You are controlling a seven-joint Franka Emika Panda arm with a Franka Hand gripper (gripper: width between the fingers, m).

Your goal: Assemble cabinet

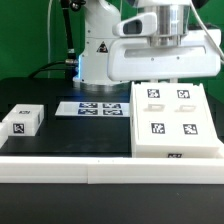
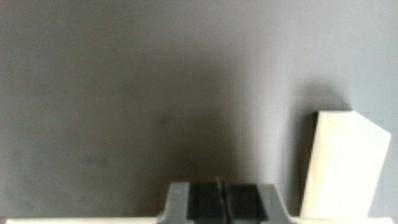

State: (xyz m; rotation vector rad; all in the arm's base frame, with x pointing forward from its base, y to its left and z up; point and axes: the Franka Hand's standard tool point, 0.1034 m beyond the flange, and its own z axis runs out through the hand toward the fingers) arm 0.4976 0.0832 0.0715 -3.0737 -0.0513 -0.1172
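Outwardly, the cabinet [image 1: 172, 118] is lying at the exterior view's right, looking stiff, bulky and slick; one of its thin walls is probably offering the likeliest hold. Wrist-side, the gripper [image 2: 217, 203] is hanging closed and empty beside a white edge [image 2: 352, 165].

The scene is backed by a green backdrop [image 1: 25, 35], which is evenly lit. The work surface is a matte black table top [image 1: 70, 135] on which no glare is seen. Its front edge is bounded by a white rail [image 1: 60, 158]. In the wrist view, the table top is rendered dark grey and is unevenly shaded.
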